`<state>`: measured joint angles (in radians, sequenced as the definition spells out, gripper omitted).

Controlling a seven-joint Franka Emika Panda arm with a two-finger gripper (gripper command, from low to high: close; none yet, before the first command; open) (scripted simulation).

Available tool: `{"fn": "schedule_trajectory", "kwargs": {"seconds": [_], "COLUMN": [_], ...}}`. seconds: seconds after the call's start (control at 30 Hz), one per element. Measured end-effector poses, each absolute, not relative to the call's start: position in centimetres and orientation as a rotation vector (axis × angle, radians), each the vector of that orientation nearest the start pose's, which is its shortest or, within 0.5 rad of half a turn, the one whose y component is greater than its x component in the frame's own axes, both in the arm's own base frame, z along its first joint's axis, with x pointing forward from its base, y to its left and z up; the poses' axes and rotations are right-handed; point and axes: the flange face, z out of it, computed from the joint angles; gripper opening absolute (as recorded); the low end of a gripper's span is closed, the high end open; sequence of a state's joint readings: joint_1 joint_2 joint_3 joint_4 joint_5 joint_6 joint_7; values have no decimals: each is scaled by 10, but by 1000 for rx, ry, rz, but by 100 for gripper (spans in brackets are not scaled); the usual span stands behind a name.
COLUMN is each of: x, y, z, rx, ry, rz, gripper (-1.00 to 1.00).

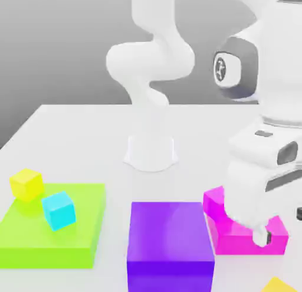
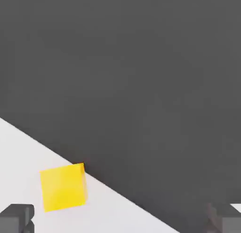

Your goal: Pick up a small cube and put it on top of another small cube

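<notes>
A lime-green slab (image 1: 35, 238) carries a pale yellow cube (image 1: 26, 184) and a cyan cube (image 1: 59, 210). Beside it sit a violet block (image 1: 170, 243) and a magenta block (image 1: 227, 233). The arm (image 1: 150, 61) and table (image 1: 88, 137) are white, and another cube (image 2: 63, 187) is golden yellow.

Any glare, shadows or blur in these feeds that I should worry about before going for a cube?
Exterior view: soft even light, faint sheen on the purple block, the arm's near housing looms large and soft-edged. Hand view: flat lighting, no glare, the yellow cube has crisp edges near the table edge; the open gripper has fingertips in the corners, slightly blurred.
</notes>
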<state>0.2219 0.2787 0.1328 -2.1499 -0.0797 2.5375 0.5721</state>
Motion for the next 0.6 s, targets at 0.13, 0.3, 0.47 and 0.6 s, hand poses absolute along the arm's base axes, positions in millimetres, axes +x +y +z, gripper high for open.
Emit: {"fn": "schedule_trajectory", "kwargs": {"seconds": [0.13, 0.3, 0.47, 0.6], "x": [531, 527, 527, 528], "y": [226, 232, 232, 232], "z": [210, 134, 134, 157], "rx": [-3132, -3140, -3140, -3140], "ry": [119, 89, 90, 89], "rz": [-32, -1, 0, 1], "gripper": [0, -100, -100, -100]}}
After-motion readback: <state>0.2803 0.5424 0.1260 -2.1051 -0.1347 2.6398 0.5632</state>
